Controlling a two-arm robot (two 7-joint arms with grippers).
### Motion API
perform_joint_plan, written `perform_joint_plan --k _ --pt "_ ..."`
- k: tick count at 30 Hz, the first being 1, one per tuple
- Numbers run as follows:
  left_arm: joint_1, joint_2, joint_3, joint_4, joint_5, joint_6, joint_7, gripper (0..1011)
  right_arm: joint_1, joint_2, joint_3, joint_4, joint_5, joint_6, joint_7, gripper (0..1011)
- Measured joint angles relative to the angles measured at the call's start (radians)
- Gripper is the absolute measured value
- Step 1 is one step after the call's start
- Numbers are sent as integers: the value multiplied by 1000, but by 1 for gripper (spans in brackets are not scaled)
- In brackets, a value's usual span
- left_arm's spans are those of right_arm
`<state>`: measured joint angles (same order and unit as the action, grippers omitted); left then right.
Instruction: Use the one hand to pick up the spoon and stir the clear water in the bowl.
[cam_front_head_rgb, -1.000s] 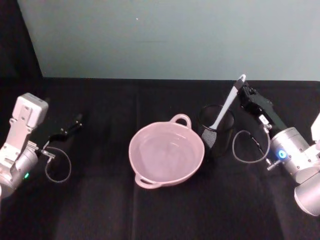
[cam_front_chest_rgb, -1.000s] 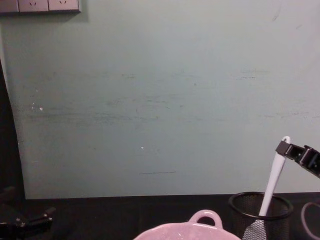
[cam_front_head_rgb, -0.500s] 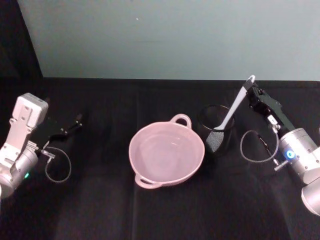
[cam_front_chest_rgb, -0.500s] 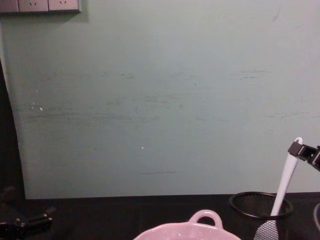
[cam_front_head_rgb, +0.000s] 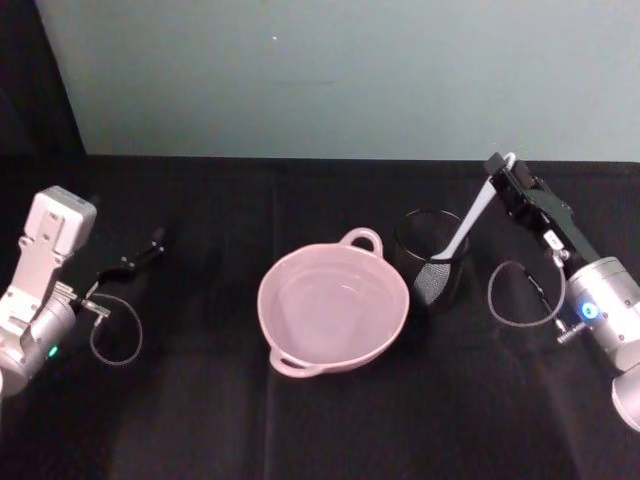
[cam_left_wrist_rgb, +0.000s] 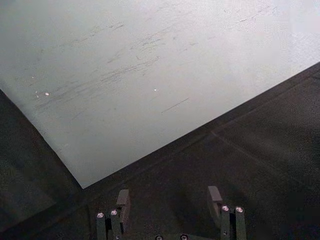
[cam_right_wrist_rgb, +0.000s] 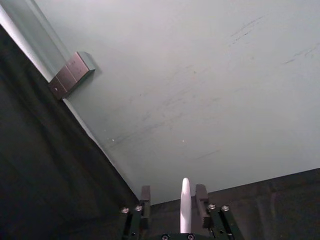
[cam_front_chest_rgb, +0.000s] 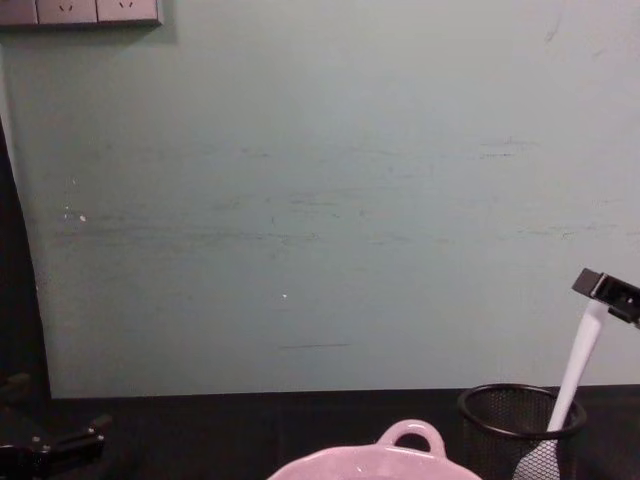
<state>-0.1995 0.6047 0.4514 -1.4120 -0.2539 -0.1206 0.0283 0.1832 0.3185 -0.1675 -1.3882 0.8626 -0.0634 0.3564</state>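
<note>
where the black table (cam_front_head_rgb: 300, 420) meets the wall, one pink bowl (cam_front_head_rgb: 333, 308) holds clear water and one mesh cup (cam_front_head_rgb: 432, 262) beside it holds one spoon (cam_front_head_rgb: 470, 225), leaning, handle tip loose between the right gripper's opening fingers; left gripper (cam_front_head_rgb: 150, 245) parked apart, fingers spread.

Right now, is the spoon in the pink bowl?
No, the spoon stands in the black mesh cup beside the bowl.

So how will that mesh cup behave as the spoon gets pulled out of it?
The mesh cup looks light, so it may tip or drag. The spoon leans on its rim, and the right gripper is letting go of the handle tip. The paddle might catch the rim, though the spoon seems stiff.
</note>
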Motion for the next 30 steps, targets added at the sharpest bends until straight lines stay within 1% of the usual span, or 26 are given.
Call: perform_joint_plan --k 1,2,3,4,6,7,9,10,11,12,14,16,17,18,19,22,23,25,26,27,30 --pt "0 0 0 0 0 0 0 1011 -6 4 1 -7 0 3 -3 554" --pt "0 0 0 0 0 0 0 1011 -18 12 2 -22 -1 8 -9 615" --pt "0 0 0 0 0 0 0 1011 -18 12 2 -22 -1 8 -9 627" --pt "0 0 0 0 0 0 0 1011 -32 22 4 -41 -5 13 -15 676" --pt "0 0 0 0 0 0 0 1011 -48 34 6 -61 -10 19 -23 734" --pt "0 0 0 0 0 0 0 1011 -63 48 7 -84 -15 27 -31 768" --pt "0 0 0 0 0 0 0 1011 -79 62 9 -106 -22 37 -41 810" --pt "0 0 0 0 0 0 0 1011 -95 78 10 -132 -30 50 -51 864" --pt "0 0 0 0 0 0 0 1011 -103 87 10 -145 -35 58 -58 882" --pt "0 0 0 0 0 0 0 1011 -119 106 11 -175 -46 72 -68 896" --pt "0 0 0 0 0 0 0 1011 -133 124 12 -201 -56 87 -79 960" --pt "0 0 0 0 0 0 0 1011 -147 144 13 -228 -69 105 -91 985" --pt "0 0 0 0 0 0 0 1011 -160 165 14 -255 -84 122 -102 1002" --pt "0 0 0 0 0 0 0 1011 -167 177 15 -268 -92 131 -107 1002" --pt "0 0 0 0 0 0 0 1011 -178 197 18 -291 -106 148 -117 1002" --pt "0 0 0 0 0 0 0 1011 -191 226 24 -315 -121 177 -126 1002" --pt "0 0 0 0 0 0 0 1011 -196 246 27 -324 -132 197 -128 1002" --pt "0 0 0 0 0 0 0 1011 -198 262 28 -327 -144 214 -132 1003" --pt "0 0 0 0 0 0 0 1011 -197 275 28 -327 -157 229 -134 1003" --pt "0 0 0 0 0 0 0 1011 -197 275 28 -327 -157 229 -134 1002" --pt "0 0 0 0 0 0 0 1011 -184 295 18 -309 -196 256 -140 1002"
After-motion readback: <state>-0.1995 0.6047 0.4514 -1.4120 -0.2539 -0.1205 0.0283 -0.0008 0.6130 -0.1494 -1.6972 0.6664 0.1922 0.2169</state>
